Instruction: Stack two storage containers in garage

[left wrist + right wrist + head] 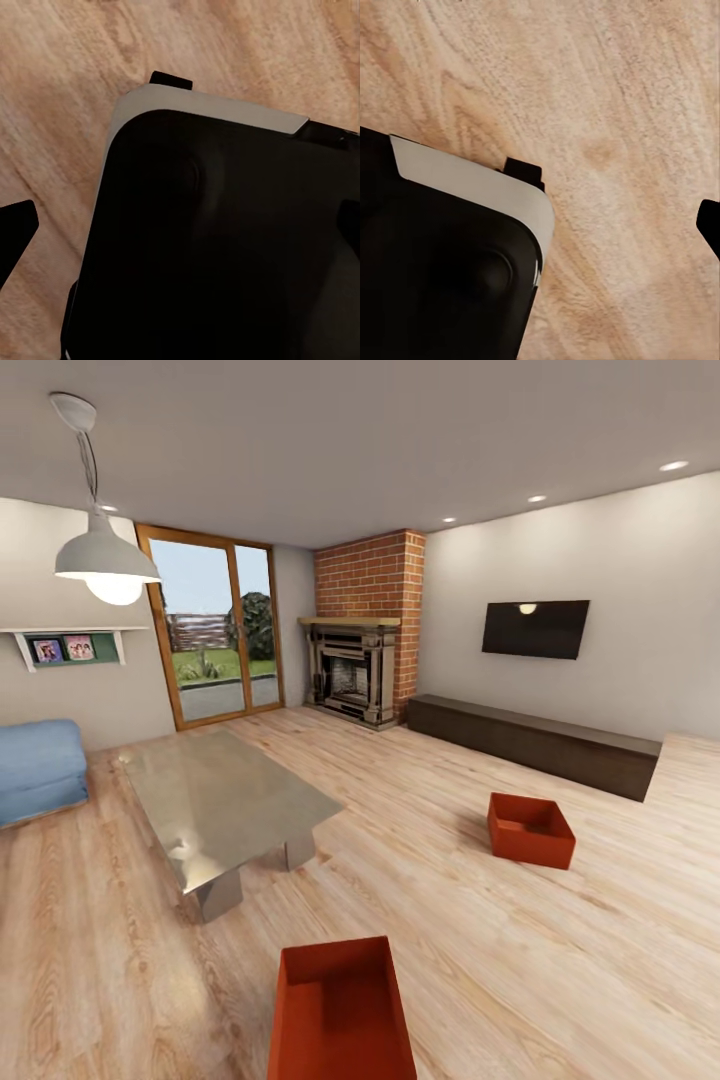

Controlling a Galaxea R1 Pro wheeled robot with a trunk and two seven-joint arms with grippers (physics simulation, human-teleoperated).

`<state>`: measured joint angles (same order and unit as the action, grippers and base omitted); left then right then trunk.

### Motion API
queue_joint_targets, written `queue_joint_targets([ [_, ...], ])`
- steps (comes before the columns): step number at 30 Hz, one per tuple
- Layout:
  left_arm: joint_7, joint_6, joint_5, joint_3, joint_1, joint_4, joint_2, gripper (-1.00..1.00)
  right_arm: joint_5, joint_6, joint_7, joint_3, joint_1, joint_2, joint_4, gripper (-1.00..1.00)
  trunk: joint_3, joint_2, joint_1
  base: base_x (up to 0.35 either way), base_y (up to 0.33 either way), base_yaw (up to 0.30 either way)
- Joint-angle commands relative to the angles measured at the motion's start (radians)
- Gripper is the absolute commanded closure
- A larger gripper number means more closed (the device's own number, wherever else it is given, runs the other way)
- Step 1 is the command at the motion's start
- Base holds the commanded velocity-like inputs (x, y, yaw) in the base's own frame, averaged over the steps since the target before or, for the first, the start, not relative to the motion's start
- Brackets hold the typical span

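Sitting nearest, at the bottom edge of the head view: one storage container (340,1010), orange-red, open-topped, empty, resting on the light wood plank floor (560,980). Lying well apart from it, farther off and to the right: the second storage container (530,829), also empty and on the planks, near the long dark low cabinet (540,742) under the wall TV (535,628). Standing to the left between the two boxes and the blue sofa (38,768): the glass coffee table (225,800). Rising at the back: the red-brick fireplace (365,630), beside the glazed patio door (215,625).

Looking down from both wrist cameras at the robot's dark, white-edged base (225,247) over the planks; only dark slivers at the frame edges, so impossible to tell whether the jaws of either gripper are released or clenched.

Judging progress: still at the very start. Both containers remaining in the living room, neither carried, nothing stacked. Remaining: picking up each box, travelling to the garage, setting one down and stacking the other on it.
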<state>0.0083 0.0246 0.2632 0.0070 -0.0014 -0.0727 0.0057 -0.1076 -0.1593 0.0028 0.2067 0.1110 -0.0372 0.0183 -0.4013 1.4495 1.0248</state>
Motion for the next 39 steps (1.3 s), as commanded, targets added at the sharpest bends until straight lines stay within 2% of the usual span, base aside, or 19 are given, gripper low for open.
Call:
queue_joint_targets([
  [1,0.001,0.002,0.004,0.0,0.0,0.0,0.0,-1.0,-0.01,-0.005,0.0,-0.003,0.001,0.0,0.002,-1.0,-0.001,0.0,0.0,0.199,0.0,0.0],
  [10,0.001,0.002,0.004,0.0,0.0,0.0,0.001,-1.0,-0.01,-0.003,0.0,-0.003,0.001,0.004,0.002,-1.0,-0.001,0.0,0.0,0.258,0.0,0.0],
  [20,0.001,0.002,0.005,0.0,0.0,-0.001,0.0,-1.0,-0.009,-0.002,0.0,-0.001,0.001,0.005,0.002,-1.0,-0.001,0.0,0.0,0.046,0.0,0.0],
  [28,0.001,0.002,0.006,0.001,0.0,-0.001,0.001,-1.0,-0.009,-0.002,0.0,-0.001,0.001,0.005,0.002,-1.0,-0.001,0.0,0.0,0.233,0.0,0.0],
  [33,0.001,0.003,0.007,0.001,0.0,-0.001,0.0,-1.0,-0.009,-0.002,0.0,-0.002,0.001,0.005,0.002,-1.0,-0.001,0.0,0.0,0.053,0.0,0.003],
  [39,0.001,0.003,0.006,0.001,0.0,-0.001,0.0,-1.0,-0.009,-0.003,0.0,-0.004,0.001,0.004,0.002,-1.0,-0.001,0.0,0.0,0.004,0.0,0.175],
])
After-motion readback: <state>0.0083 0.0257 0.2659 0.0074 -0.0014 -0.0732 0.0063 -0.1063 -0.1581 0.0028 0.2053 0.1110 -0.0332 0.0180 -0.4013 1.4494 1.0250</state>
